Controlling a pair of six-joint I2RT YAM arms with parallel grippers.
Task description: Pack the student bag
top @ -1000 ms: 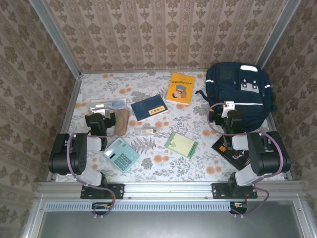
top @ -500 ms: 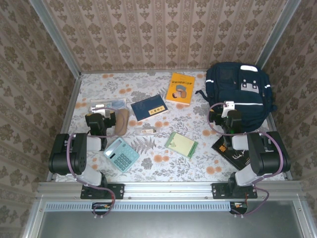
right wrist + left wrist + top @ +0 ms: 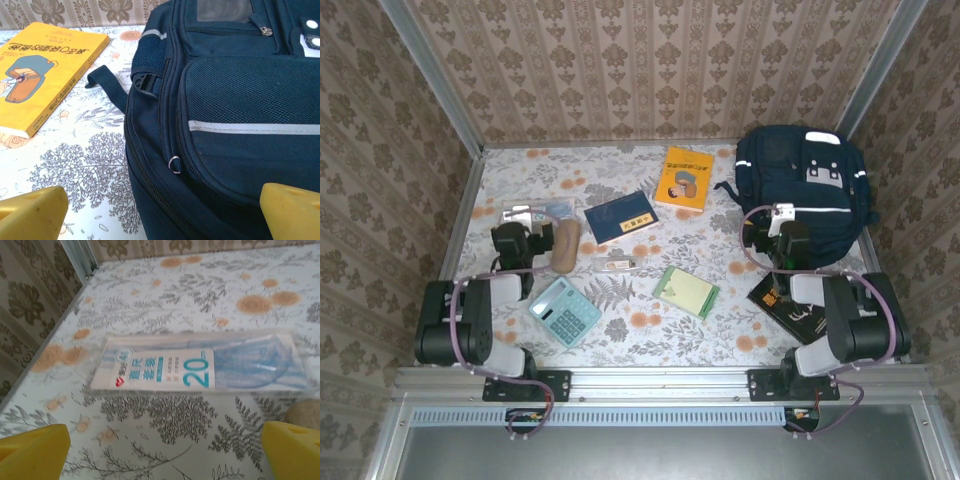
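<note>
The student bag (image 3: 807, 188), a dark navy backpack with thin white stripes, lies at the table's far right. My right gripper (image 3: 778, 233) is at its near edge, open and holding nothing. In the right wrist view the bag (image 3: 235, 95) fills only the right part of the gap between the yellow fingertips (image 3: 35, 212), and a small metal zipper ring (image 3: 174, 164) hangs on its side seam. My left gripper (image 3: 513, 238) stands open at the table's left. Just beyond its fingertips (image 3: 32, 450) a clear plastic packet (image 3: 200, 367) printed with "20" lies flat.
Loose on the floral cloth lie a yellow book (image 3: 684, 178), a navy notebook (image 3: 620, 216), a green notepad (image 3: 686, 291), a teal calculator (image 3: 565, 311), a tan oval pouch (image 3: 565, 246) and a small pale item (image 3: 618, 264). A black book (image 3: 790, 305) lies under the right arm.
The left arm has shifted slightly away from the near edge, toward the clear packet. The right arm has barely moved. Both grippers stay open.
</note>
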